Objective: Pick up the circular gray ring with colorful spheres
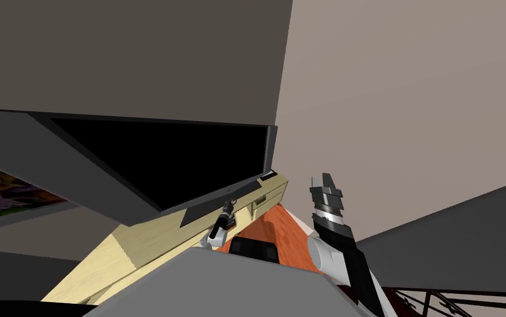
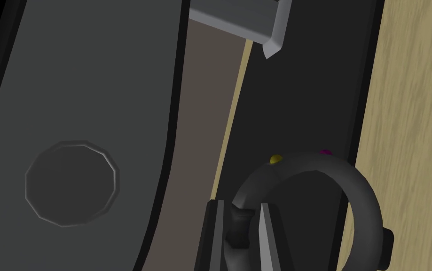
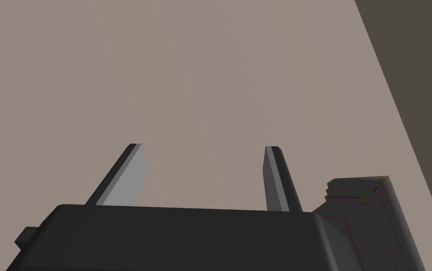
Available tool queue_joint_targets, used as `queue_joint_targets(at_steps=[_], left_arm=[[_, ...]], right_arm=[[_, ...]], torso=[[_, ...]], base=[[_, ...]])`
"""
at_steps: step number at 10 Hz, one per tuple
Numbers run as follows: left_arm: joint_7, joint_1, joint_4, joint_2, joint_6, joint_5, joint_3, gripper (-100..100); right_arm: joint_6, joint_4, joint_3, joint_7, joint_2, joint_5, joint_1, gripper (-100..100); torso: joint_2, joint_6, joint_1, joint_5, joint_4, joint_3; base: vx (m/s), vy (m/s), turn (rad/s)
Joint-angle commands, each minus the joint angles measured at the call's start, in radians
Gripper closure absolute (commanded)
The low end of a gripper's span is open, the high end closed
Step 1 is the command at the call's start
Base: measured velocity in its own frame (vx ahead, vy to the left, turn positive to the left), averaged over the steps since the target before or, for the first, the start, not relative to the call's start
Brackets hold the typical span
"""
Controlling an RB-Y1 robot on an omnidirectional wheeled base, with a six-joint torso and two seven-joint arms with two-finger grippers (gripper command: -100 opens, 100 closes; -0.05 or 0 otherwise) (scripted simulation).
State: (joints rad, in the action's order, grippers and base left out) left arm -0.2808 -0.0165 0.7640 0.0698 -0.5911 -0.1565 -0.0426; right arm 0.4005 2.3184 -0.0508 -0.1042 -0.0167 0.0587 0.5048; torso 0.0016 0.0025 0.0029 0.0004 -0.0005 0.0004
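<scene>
A dark grey ring [image 2: 365, 197] with a small yellow sphere [image 2: 276, 159] and a magenta sphere [image 2: 325, 152] on its rim shows in the left wrist view. My left gripper [image 2: 240, 214] is shut on the ring's band, one finger on each side. The ring hangs over a black strip beside a light wooden cabinet top [image 2: 412, 117]. From the head, my left gripper [image 1: 228, 208] sits at the cabinet [image 1: 152, 242] under the television [image 1: 163, 159]. My right gripper [image 3: 205, 153] is open, held up to the right [image 1: 326, 190].
A large black television stands on the light wooden cabinet, its grey stand foot [image 2: 78, 117] close to my left hand. An orange-red rug [image 1: 279, 231] lies below the cabinet front. A dark railing [image 1: 455, 302] is at the lower right.
</scene>
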Motion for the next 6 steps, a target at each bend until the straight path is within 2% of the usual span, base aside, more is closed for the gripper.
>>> queue_joint_targets(at_steps=[1,4,5,6], left_arm=[[0.006,0.005,-0.014,-0.008,-0.017,-0.007,0.022,100],[0.034,0.127,0.107,-0.04,-0.015,-0.038,0.116,100],[0.034,0.136,0.107,-0.04,-0.015,-0.038,0.125,100],[0.043,0.179,0.147,-0.051,-0.014,-0.048,0.16,100]], right_arm=[[0.0,0.0,0.0,0.0,0.0,0.0,0.0,0],[0.0,0.0,0.0,0.0,0.0,0.0,0.0,0],[0.0,0.0,0.0,0.0,0.0,0.0,0.0,0],[0.0,0.0,0.0,0.0,0.0,0.0,0.0,0]], torso=[[0.0,0.0,0.0,0.0,0.0,0.0],[0.0,0.0,0.0,0.0,0.001,0.0],[0.001,0.0,0.0,0.0,0.001,0.001],[0.0,-0.001,0.001,0.0,0.0,0.0]], base=[[-0.031,0.028,-0.304],[-0.032,0.022,-0.451],[-0.024,0.02,-0.277],[-0.022,0.01,-0.365]])
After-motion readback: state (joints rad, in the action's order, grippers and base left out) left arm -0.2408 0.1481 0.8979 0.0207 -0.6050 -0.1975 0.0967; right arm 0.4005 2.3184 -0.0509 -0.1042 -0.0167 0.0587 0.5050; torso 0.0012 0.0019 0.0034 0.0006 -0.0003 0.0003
